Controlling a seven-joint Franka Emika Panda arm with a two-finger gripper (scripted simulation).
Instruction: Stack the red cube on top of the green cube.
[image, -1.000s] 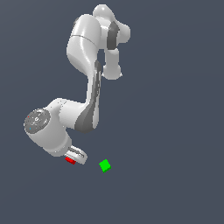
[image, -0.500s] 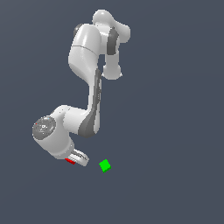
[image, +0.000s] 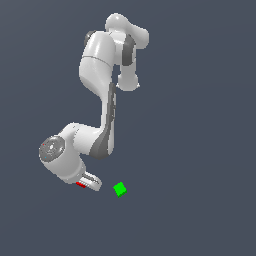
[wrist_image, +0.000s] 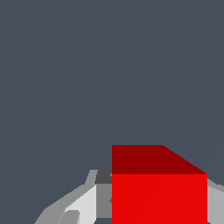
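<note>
The gripper hides most of the red cube.

Nothing to read anywhere here, no lettering, numbers or logos. The white arm carries no brand mark, and the red cube and green cube show plain faces.

— Where's my exterior camera?
— High and far back, looking down on the whole arm.
— And my wrist camera?
— Pressed close against the red cube, which both views share.
</note>
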